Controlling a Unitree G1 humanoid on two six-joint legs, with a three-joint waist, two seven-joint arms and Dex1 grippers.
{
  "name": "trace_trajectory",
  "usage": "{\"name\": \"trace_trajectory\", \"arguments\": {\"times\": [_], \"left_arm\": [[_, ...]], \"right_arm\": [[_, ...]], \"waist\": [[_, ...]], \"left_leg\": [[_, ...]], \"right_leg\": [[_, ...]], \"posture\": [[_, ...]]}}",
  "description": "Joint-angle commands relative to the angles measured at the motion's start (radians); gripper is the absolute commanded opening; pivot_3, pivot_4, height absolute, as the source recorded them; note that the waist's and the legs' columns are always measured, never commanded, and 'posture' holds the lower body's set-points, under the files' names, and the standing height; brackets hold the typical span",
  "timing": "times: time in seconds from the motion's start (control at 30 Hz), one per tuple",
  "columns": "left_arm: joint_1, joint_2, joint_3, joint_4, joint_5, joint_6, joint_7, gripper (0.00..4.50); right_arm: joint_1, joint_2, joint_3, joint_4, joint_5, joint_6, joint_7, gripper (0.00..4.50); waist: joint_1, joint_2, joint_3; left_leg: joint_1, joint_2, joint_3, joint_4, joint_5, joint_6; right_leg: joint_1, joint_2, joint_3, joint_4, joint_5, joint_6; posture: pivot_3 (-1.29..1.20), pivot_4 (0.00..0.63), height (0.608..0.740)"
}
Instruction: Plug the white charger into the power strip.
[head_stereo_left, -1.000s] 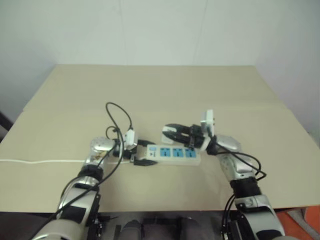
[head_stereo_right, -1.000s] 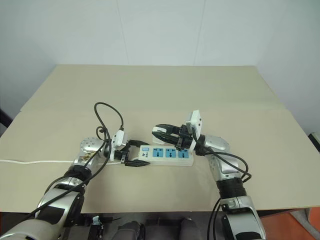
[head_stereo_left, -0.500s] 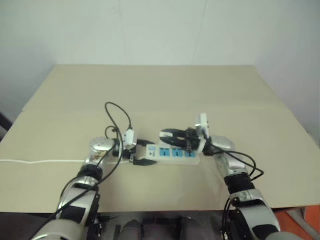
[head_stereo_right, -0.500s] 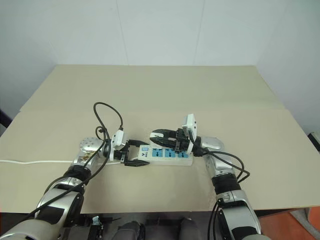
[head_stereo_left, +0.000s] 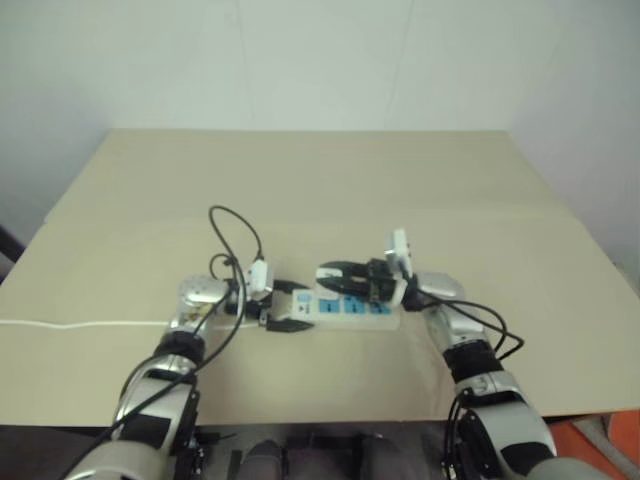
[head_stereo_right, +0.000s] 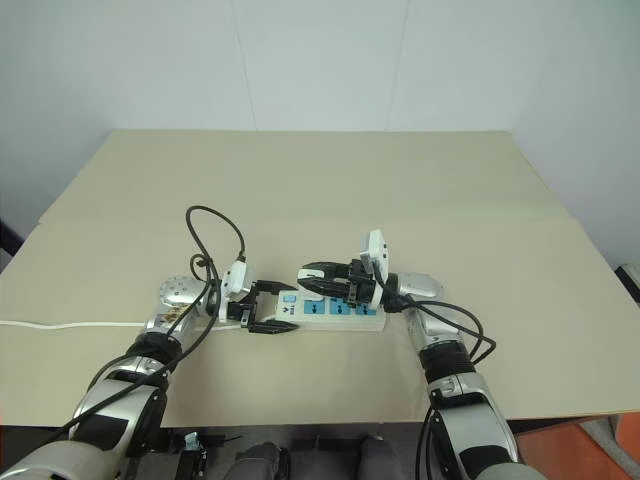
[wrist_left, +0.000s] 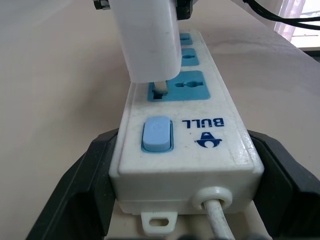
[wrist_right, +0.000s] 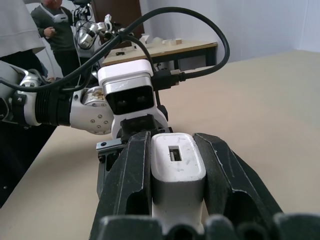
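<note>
Your right hand has come down and in toward the strip over the last second: a second ago it rode higher with its wrist camera box tipped up well clear of the sockets, now it sits low over the sockets, fingers pointing across at the left hand. The table, the strip and the left hand have not shifted. Read: you're at the insertion step, not done yet. Strip lies flat near the table's front edge, between the two arms, its cable running off to your left. Left hand is spread wide around the switch end, a finger against each side, bracing it. Right hand is clamped tight on the charger, one finger along each long face. The head views can't tell you how deep the plug is; the black fingers hide the charger there. The left wrist view does: the charger stands upright over the first blue socket next to the switch, a prong entering the slot, with a gap under the body, so I judge it partly seated. It sits toward one side of that socket face. The right wrist view adds the grip itself, and a person standing in the background beyond the table. Next move probably needs a straight push down; any tilt risks jamming the prongs.
</note>
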Motion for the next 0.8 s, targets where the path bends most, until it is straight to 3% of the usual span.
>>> {"name": "trace_trajectory", "arguments": {"times": [0.03, 0.8], "left_arm": [[-0.002, 0.005, 0.013, -0.035, -0.02, 0.002, 0.0, 3.31], [-0.012, 0.003, 0.015, -0.024, -0.022, 0.003, -0.005, 3.31]], "right_arm": [[-0.022, -0.008, -0.018, 0.016, -0.006, -0.034, 0.011, 1.11], [-0.045, -0.001, 0.016, 0.196, -0.086, -0.176, 0.046, 1.11]], "waist": [[-0.001, 0.0, 0.0], [-0.001, 0.0, 0.0]], "left_leg": [[0.0, 0.0, 0.0, 0.0, 0.0, 0.0], [0.001, 0.0, 0.0, 0.0, 0.0, 0.0]], "right_leg": [[0.0, 0.0, 0.0, 0.0, 0.0, 0.0], [0.0, 0.0, 0.0, 0.0, 0.0, 0.0]], "posture": [[0.0, 0.15, 0.74], [0.0, 0.15, 0.74]]}}
